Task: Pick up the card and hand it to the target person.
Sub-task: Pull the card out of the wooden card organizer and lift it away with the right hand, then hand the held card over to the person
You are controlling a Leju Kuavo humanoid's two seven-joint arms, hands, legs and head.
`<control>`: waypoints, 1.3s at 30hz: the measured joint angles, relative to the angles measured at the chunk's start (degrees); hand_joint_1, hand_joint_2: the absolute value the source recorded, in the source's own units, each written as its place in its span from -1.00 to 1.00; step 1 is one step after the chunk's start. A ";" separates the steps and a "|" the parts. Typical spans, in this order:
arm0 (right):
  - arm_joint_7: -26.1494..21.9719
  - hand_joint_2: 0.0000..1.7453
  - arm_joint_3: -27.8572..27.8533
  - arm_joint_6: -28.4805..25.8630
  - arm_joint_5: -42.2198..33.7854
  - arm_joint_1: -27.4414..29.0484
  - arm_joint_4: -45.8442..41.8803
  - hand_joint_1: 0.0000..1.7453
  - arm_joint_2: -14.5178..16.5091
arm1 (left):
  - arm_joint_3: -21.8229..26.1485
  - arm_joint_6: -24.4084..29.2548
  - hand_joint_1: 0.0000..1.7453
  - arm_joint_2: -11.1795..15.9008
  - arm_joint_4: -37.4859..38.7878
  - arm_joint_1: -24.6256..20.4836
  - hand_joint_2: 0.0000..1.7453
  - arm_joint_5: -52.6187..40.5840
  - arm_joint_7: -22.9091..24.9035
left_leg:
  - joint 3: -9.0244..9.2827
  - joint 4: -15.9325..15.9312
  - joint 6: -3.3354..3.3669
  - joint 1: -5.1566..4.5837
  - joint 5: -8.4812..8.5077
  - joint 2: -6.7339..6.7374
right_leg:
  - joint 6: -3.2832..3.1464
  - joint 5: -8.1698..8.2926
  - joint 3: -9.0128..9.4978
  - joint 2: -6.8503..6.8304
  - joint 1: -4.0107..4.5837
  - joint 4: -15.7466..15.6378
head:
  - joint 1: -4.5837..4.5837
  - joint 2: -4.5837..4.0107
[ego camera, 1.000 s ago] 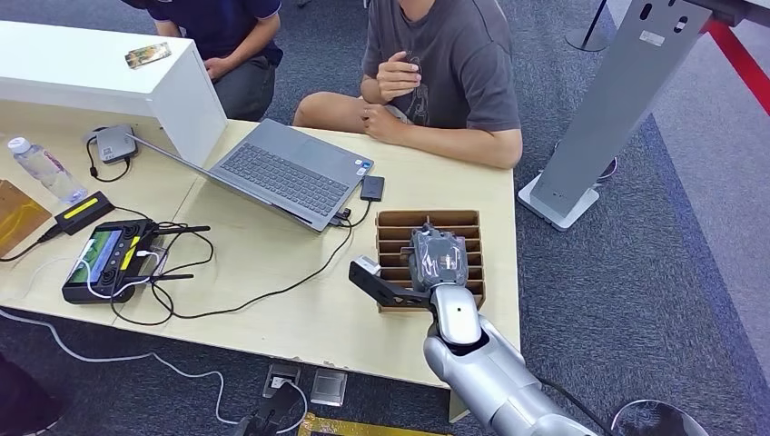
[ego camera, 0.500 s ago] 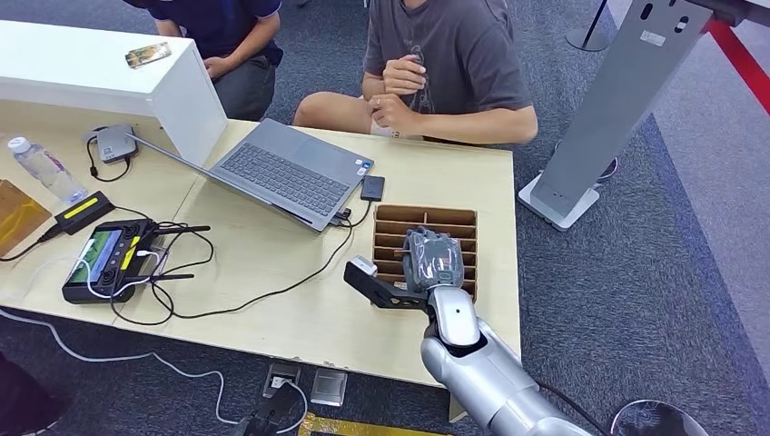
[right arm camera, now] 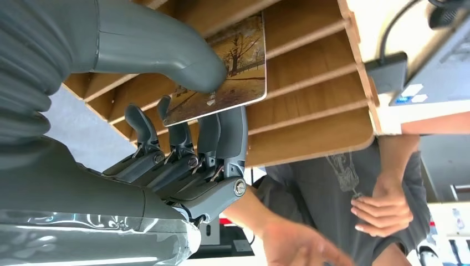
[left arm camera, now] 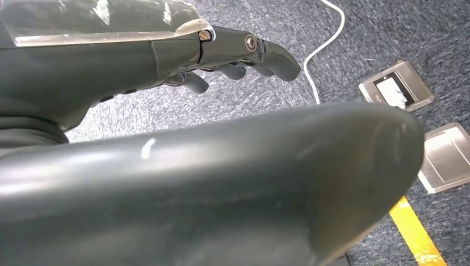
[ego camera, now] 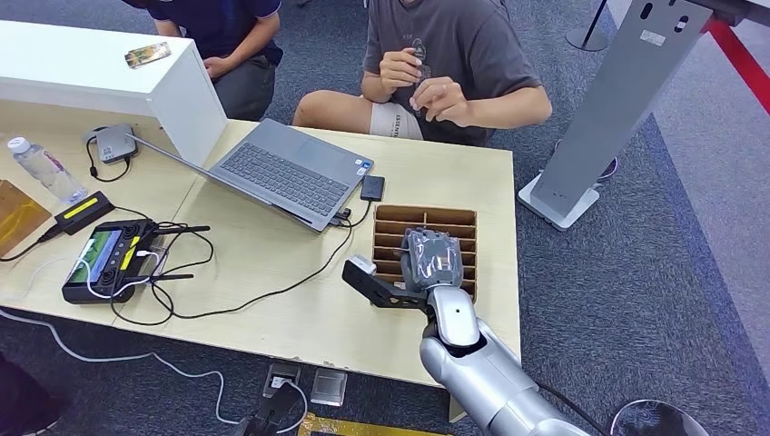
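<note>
In the right wrist view a card (right arm camera: 227, 72) printed with a brown tree picture is pinched between my right hand's (right arm camera: 188, 116) thumb and fingers, just off the slotted wooden card box (right arm camera: 310, 94). In the head view my right hand (ego camera: 431, 259) hovers over that box (ego camera: 427, 218) at the table's right end, and the card is hidden under it. The target person (ego camera: 454, 54) in a grey T-shirt sits across the table with both hands raised at the chest. My left hand (left arm camera: 221, 55) hangs over the carpet with its fingers loosely curled, holding nothing.
An open laptop (ego camera: 281, 168), a black adapter (ego camera: 371, 188), cables and a handheld controller (ego camera: 109, 259) lie left of the box. A white cabinet (ego camera: 100, 77) and a water bottle (ego camera: 41, 168) stand far left. A second person (ego camera: 227, 36) sits behind. A grey stand (ego camera: 617, 100) rises on the right.
The person lifted the lower hand and now holds the hands up at the chest. My right hand shifted slightly nearer and left over the box.
</note>
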 joint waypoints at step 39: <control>0.46 1.00 -11.17 -9.06 4.95 -7.59 -22.72 0.48 -7.66 | -0.01 0.40 -1.00 -0.75 -0.11 0.01 -1.00 -2.88 0.57 | -0.05 0.02 0.00 0.00 0.00 -0.02 | 0.00 0.01 -0.01 -0.01 0.00 0.00 | 0.03 0.00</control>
